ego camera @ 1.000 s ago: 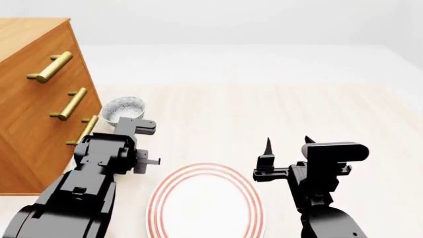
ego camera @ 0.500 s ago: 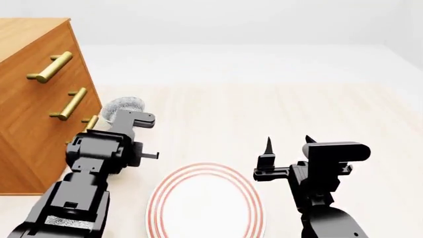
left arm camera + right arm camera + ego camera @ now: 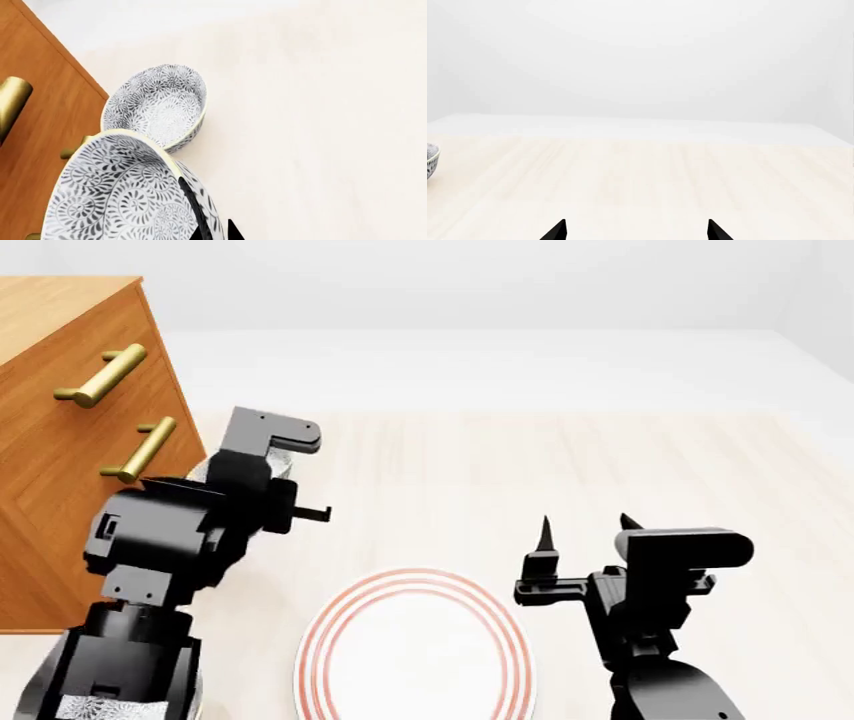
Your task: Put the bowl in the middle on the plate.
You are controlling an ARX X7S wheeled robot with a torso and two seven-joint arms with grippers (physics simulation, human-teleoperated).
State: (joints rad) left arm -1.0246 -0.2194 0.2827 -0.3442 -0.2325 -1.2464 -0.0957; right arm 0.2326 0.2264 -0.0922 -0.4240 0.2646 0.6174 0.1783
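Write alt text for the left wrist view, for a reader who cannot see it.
Two white bowls with grey-blue flower patterns, the nearer held in a gripper and the farther on a pale wooden surface, are beside a wooden dresser with brass handles. The nearer bowl fills the lower part of the frame, with a dark tool fingertip at its rim; the farther bowl sits just beyond it.

Head camera: set high, facing forward and down over both black arms, with the wooden drawer cabinet with brass bar handles (image 3: 67,410) at its left edge and the pale wood-grain floor (image 3: 561,460) ahead.

Left wrist camera: very close, looking steeply down beside that cabinet (image 3: 40,115) at two floral white bowls and the same floor (image 3: 320,110).

Right wrist camera: low, near level, facing away from the cabinet side across the floor (image 3: 647,175) toward the plain white wall (image 3: 640,60).
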